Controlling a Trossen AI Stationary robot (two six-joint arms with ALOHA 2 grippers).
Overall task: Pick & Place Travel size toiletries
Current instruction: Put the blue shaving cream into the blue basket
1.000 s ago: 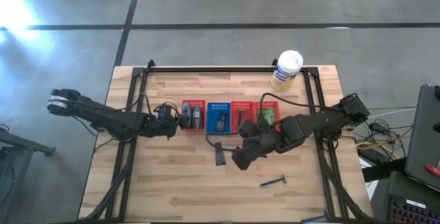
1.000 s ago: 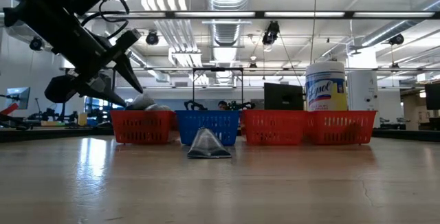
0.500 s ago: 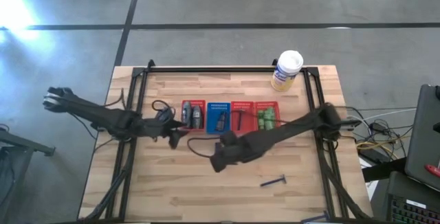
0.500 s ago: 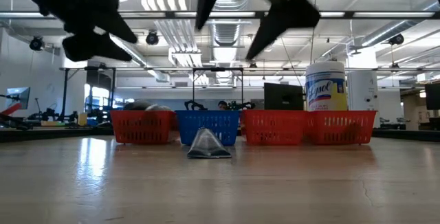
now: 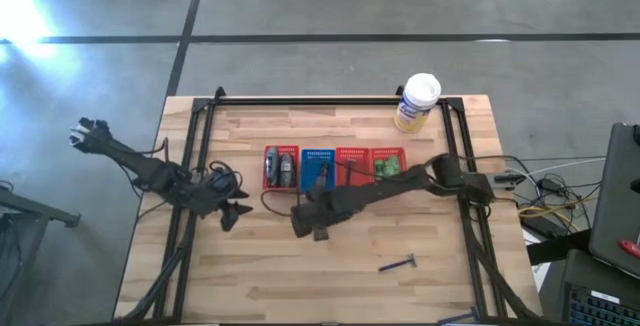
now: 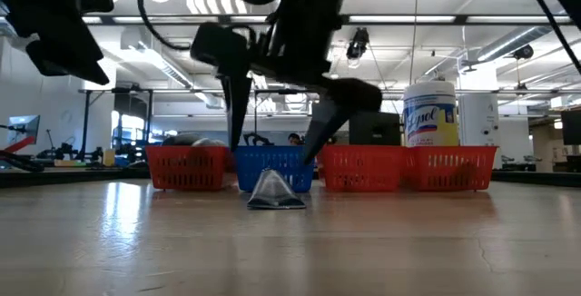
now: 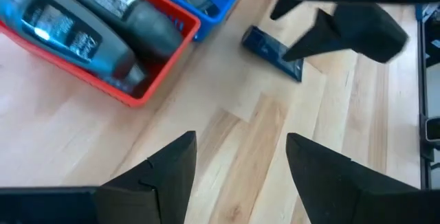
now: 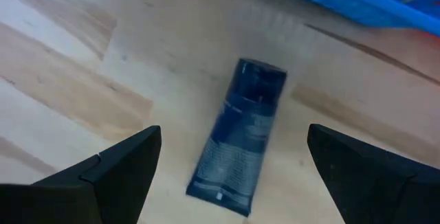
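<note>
Right now we see the right hand [image 5: 312,220] hanging low over a dark blue wedge-shaped tube [image 8: 239,137] that lies flat on the counter [image 5: 330,276] just in front of the blue basket [image 5: 319,167]; its fingers [image 8: 113,168] stand wide on either side, not touching it. Our left hand [image 5: 232,212] hovers empty and part-open over bare wood, left of the red basket [image 7: 155,59] holding two grey tubes [image 7: 75,35]. A razor [image 5: 398,263] lies alone near the front right.

The only readable text is the brand "Lysol" on the label of the white-capped canister [image 6: 428,114] at the far right of the counter [image 6: 290,241]; print on the tubes stays illegible.
</note>
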